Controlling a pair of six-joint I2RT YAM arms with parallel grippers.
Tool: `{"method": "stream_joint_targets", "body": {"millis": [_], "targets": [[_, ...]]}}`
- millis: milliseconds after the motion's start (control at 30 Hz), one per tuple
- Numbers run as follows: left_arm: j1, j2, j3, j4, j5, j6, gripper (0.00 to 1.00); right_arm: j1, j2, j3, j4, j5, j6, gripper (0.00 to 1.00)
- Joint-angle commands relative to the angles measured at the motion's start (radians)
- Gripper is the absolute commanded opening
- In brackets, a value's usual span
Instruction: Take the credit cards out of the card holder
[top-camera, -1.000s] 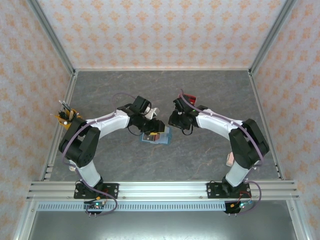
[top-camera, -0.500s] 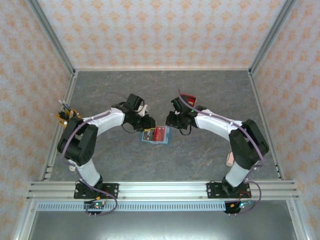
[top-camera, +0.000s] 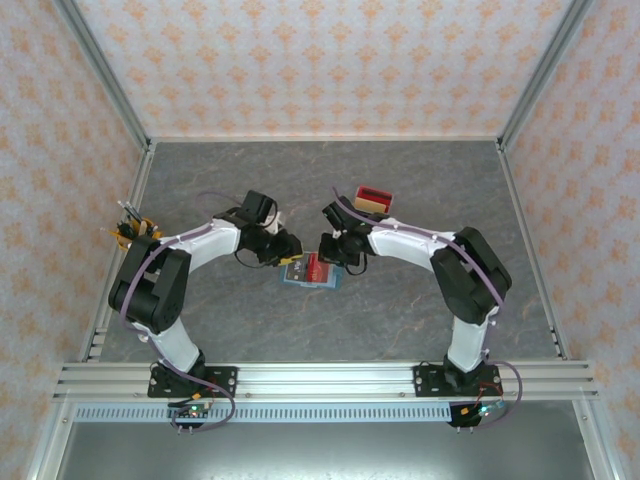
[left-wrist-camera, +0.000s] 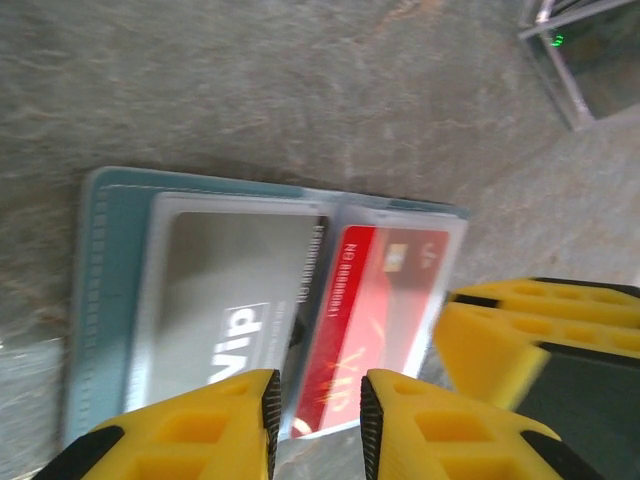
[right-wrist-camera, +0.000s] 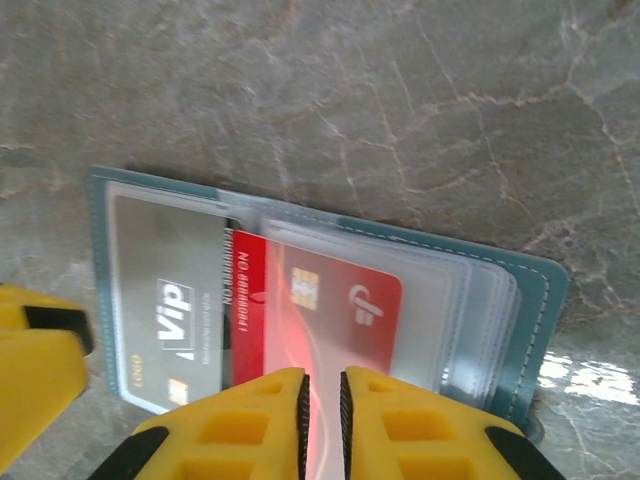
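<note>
The teal card holder (top-camera: 312, 272) lies open and flat on the table. In its clear sleeves sit a grey "VIP" credit card (left-wrist-camera: 230, 290) on one leaf and a red credit card (right-wrist-camera: 330, 310) on the other. My left gripper (left-wrist-camera: 318, 425) hovers open over the holder's back left corner, by the grey card, with nothing between its fingers. From the other side, my right gripper (right-wrist-camera: 323, 420) is at the red card's edge. Its jaws are closed to a thin slit, and I cannot tell whether they pinch the card or its sleeve. Each gripper's yellow fingers (left-wrist-camera: 500, 345) show in the other's wrist view.
A small box with a red top (top-camera: 373, 198) stands behind the right arm. A small pink block (top-camera: 459, 319) lies near the right arm's base. Orange and yellow clutter (top-camera: 130, 230) sits at the table's left edge. Patterned walls enclose three sides.
The left gripper drew back left to the holder's corner, leaving it open with both cards showing. The right gripper moved left and down to the red card. Both jaws narrowed.
</note>
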Motion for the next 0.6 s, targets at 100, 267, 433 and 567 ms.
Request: {"method": "stream_joint_targets", "body": {"millis": [100,267,433,567], "targets": [[-0.019,0.046,0.002,0.071,0.079,-0.039,0.3,0.003,0.032,0.035,-0.067,0.017,-0.014,0.18],[-0.032,0.082,0.029,0.041,0.064,-0.034,0.31,-0.001,0.056,0.047,-0.082,0.019,-0.023,0.18],[-0.046,0.109,0.042,0.026,0.052,-0.024,0.3,-0.005,0.071,0.052,-0.091,0.028,-0.026,0.18],[-0.046,0.119,0.044,0.025,0.061,-0.016,0.3,-0.007,0.076,0.047,-0.091,0.027,-0.026,0.18]]}}
